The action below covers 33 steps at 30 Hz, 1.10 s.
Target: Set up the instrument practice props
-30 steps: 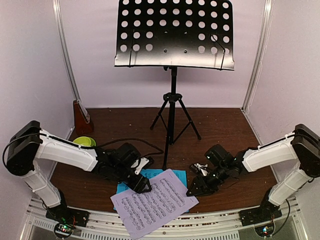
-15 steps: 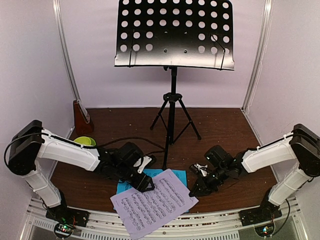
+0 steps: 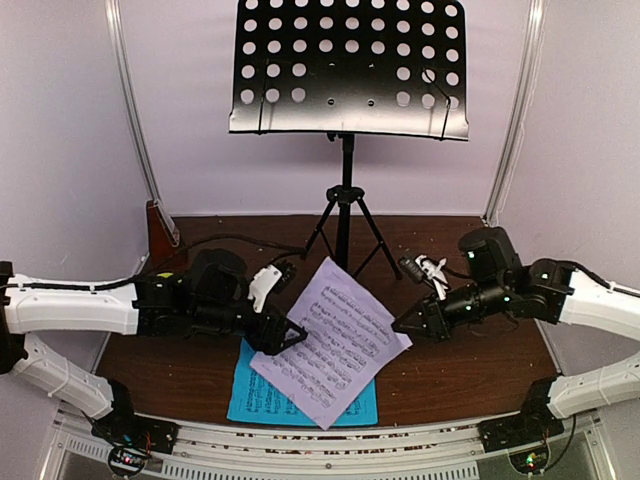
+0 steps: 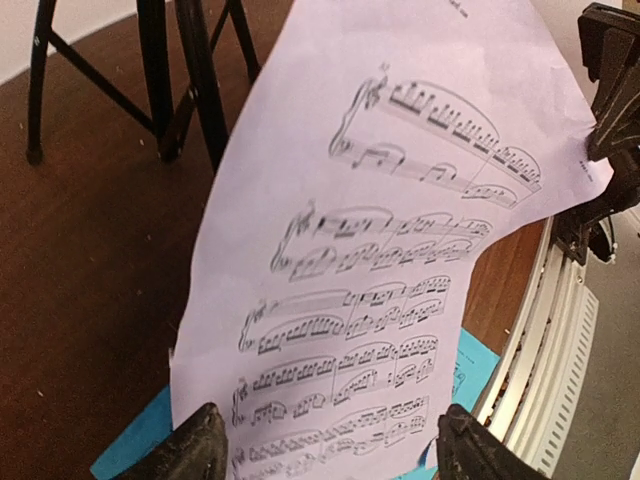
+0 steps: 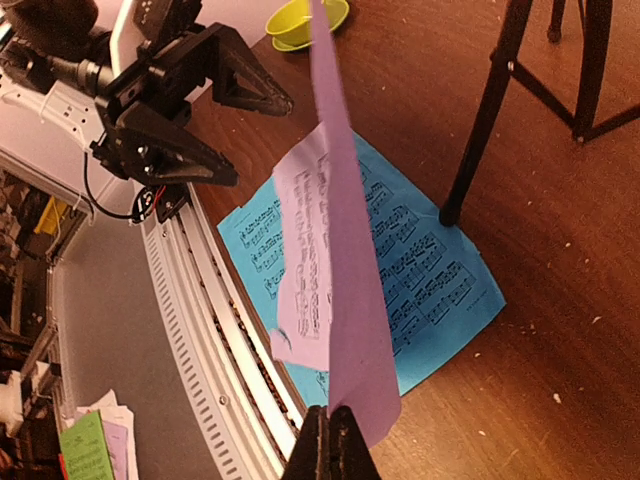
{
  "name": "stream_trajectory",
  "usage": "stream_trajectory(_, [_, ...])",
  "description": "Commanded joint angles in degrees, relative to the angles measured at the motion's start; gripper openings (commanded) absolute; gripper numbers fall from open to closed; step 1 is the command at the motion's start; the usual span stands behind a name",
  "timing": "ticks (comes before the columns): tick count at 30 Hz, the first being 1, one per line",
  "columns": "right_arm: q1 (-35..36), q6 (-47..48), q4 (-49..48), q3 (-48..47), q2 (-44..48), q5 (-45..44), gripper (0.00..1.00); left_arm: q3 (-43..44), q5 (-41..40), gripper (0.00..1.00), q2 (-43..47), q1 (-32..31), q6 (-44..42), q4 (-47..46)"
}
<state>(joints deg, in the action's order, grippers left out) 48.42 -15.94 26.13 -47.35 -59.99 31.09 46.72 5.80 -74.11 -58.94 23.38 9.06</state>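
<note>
While the white music sheet (image 3: pixel 330 340) is up off the table (image 3: pixel 470 370), it tilts, and its low end hangs over the cyan music sheet (image 3: pixel 250 390). The cyan music sheet lies flat on the brown table, close to the near edge. The right gripper (image 3: pixel 405 325) is pinched tight on the right edge of the white music sheet and holds it up. The left gripper (image 3: pixel 293 335) is at the paper's left edge with its two fingers spread wide. The paper's edge sits beyond their tips, and they do not squeeze it. Behind the sheets, the black music stand (image 3: pixel 345 70) stands tall on its tripod. The small brown metronome (image 3: pixel 158 232) stands in the far left corner by the wall. A lime-green bowl (image 5: pixel 305 20) sits near the left arm.
</note>
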Motion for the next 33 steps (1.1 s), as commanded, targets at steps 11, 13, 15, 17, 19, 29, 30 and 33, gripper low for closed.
stream_trajectory(11, [0.6,23.9,19.6,-9.1,7.5,-7.2,0.0,2.8,-3.0,0.74,7.7,-0.2,-14.3,1.5])
stream_trajectory(13, [0.6,24.8,19.9,-9.3,7.8,-7.0,0.0,4.1,-2.5,0.74,7.2,-0.2,-15.2,2.4])
stream_trajectory(15, [0.5,25.5,19.9,-9.4,7.9,-6.9,0.0,5.1,-2.2,0.74,6.8,-0.2,-16.0,2.7])
stream_trajectory(17, [0.5,25.9,19.8,-9.3,8.0,-6.7,0.0,5.8,-2.4,0.74,6.3,-0.2,-16.5,2.8])
stream_trajectory(19, [0.6,26.0,19.5,-8.9,7.9,-6.8,0.0,6.0,-2.5,0.74,5.7,-0.2,-16.9,3.1])
stream_trajectory(29, [0.5,27.5,18.5,-7.2,7.1,-9.1,0.0,5.0,-3.0,0.74,5.1,1.2,-14.3,1.1])
stream_trajectory(30, [0.6,28.2,18.9,-7.4,6.8,-9.4,0.0,5.3,-1.8,0.74,4.8,1.9,-13.9,1.4])
stream_trajectory(33, [0.5,29.7,19.8,-8.0,6.0,-10.7,0.0,6.5,0.8,0.74,3.4,3.7,-13.8,2.5])
